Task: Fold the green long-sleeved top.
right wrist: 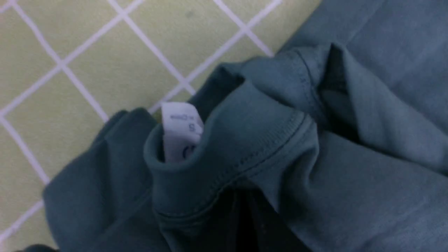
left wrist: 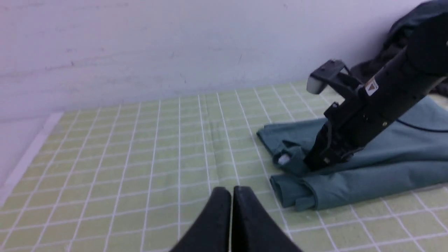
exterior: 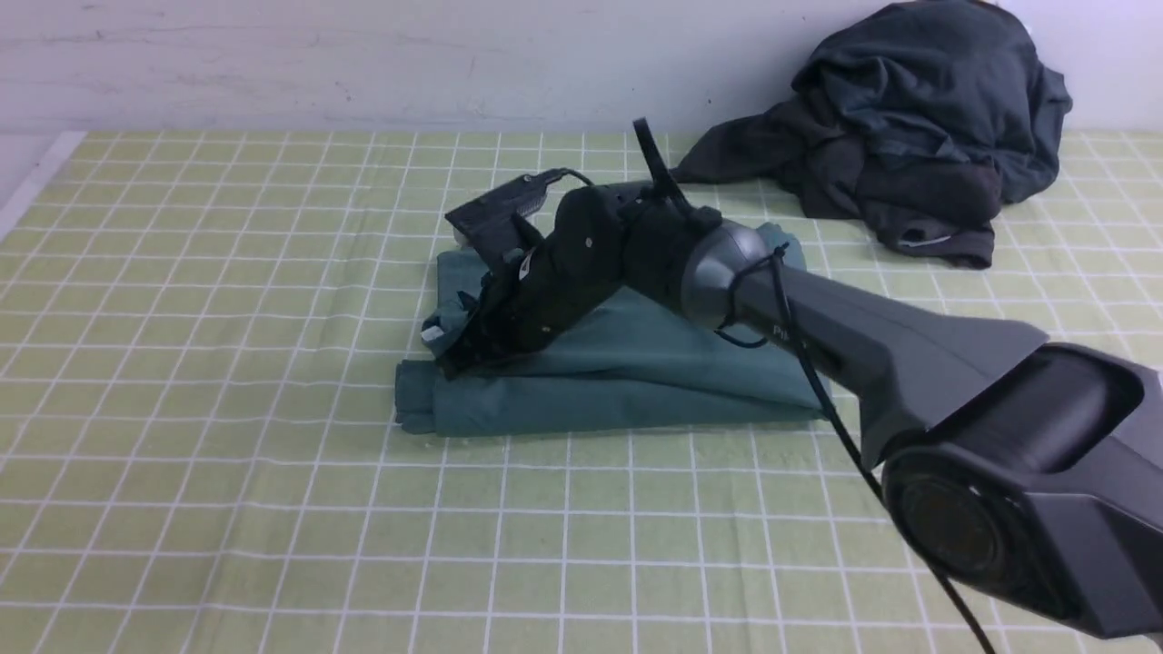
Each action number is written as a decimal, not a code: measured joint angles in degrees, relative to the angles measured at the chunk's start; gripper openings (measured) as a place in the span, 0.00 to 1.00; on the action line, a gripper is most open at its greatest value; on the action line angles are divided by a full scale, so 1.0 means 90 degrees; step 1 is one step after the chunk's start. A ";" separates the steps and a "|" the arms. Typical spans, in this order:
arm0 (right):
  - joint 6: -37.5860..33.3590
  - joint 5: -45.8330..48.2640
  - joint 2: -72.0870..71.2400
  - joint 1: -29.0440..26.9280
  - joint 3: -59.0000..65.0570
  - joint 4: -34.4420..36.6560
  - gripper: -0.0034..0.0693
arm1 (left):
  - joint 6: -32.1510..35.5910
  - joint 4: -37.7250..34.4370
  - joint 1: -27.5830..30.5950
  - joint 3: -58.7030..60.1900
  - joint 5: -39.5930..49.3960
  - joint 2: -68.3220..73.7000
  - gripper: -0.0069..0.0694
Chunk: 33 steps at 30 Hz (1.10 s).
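The right jaws were closed on a bunched fold at the neckline of the muted teal-green, long-sleeved knit top (exterior: pixel 636 363). Just beside them, the top's small white neck label (right wrist: pixel 180 131) stood up inside the collar. The top lay folded into a thick, layered rectangle near the middle of the table (exterior: pixel 227 454), a little toward its far edge, on a yellow-green cloth with white grid lines. The black and grey right arm (exterior: pixel 890 354) reached over the top from the near right corner. The left jaws were pressed together on nothing, hovering above the cloth on the table's left side, apart from the top. A crumpled dark charcoal garment (exterior: pixel 918 127) sat heaped at the far right corner against the pale wall (exterior: pixel 363 54).
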 joint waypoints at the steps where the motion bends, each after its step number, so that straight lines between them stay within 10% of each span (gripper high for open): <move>1: 0.0000 0.0000 -0.0034 0.0009 0.0000 -0.0016 0.06 | 0.0000 0.0006 0.0000 0.0014 -0.0051 -0.0023 0.09; 15: 0.0000 0.2235 -0.3096 -0.0155 0.0000 -0.1810 0.45 | -0.0010 0.0051 0.0000 0.0076 -0.0213 -0.0043 0.09; 25: 0.0704 0.2095 -0.6616 -0.1622 0.0998 -0.2274 0.12 | -0.0029 0.0051 0.0000 0.0076 -0.0207 -0.0043 0.09; 33: 0.1539 -0.1965 -0.9872 -0.1850 0.6221 -0.2068 0.03 | -0.0033 0.0051 0.0000 0.0076 -0.0207 -0.0043 0.09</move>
